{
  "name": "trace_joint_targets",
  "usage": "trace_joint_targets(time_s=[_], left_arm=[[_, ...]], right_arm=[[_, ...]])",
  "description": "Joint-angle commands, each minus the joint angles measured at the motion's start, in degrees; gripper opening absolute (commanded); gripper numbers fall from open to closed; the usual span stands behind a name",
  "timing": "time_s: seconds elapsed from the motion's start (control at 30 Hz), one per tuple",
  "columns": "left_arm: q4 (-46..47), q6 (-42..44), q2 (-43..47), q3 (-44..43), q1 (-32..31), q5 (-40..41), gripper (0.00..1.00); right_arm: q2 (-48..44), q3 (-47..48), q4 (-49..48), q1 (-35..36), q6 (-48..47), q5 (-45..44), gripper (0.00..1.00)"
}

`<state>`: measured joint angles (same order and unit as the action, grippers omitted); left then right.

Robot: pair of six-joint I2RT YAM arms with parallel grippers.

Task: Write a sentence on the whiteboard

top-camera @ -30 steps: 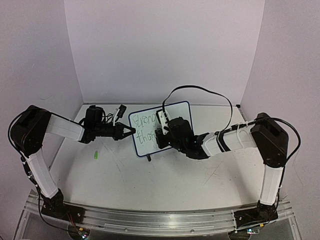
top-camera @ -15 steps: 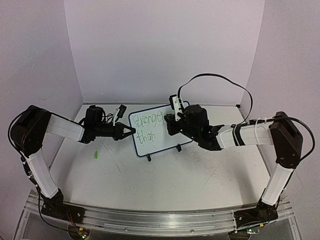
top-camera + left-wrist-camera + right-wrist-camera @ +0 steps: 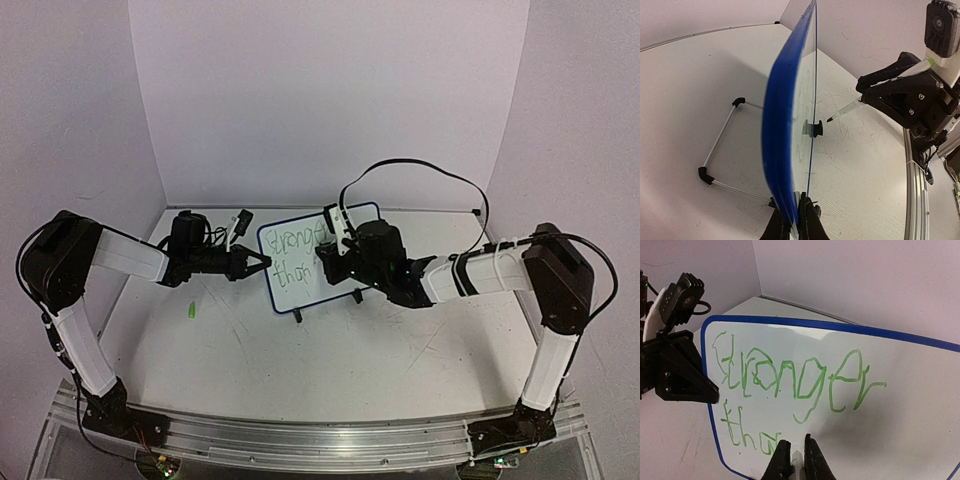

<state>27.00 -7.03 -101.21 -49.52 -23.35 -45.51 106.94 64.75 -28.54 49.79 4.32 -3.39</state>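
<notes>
Green marker lettering, the sentence (image 3: 790,382): two lines, "Stronger" over "tha", on the whiteboard (image 3: 292,290). The board is blue-framed and upright on black clip feet (image 3: 815,129), mid-surface toward the far edge. Left claw (image 3: 794,225): clamped on the board's left edge. Right claw (image 3: 796,456): closed on a white pen (image 3: 846,109), tip by the second line, contact not discernible. Surface (image 3: 330,360): white, scuffed.
</notes>
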Motion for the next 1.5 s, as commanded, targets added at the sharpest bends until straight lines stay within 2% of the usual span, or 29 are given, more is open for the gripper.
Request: trace_joint_targets(time_s=[0.0,0.47,0.87,1.47], left_arm=[[-3.6,6.5,-0.6,-0.8,0.5,7.5,0.0],[-3.8,6.5,-0.7,-1.2,0.5,7.3,0.0],[-3.9,6.6,-0.9,-1.3,0.5,7.3,0.0],[-3.9,6.7,-1.0,-1.4,0.5,7.3,0.0]], right_arm=[[-0.4,2.3,-0.9,0.1,-1.1,-3.1,0.0],[0.4,3.9,-0.4,-0.5,-3.3,-6.8,0.0],[3.6,7.0,-0.2,-0.5,-3.6,-5.6,0.0],[2.9,3.4,0.6,0.1,-1.1,-5.9,0.0]])
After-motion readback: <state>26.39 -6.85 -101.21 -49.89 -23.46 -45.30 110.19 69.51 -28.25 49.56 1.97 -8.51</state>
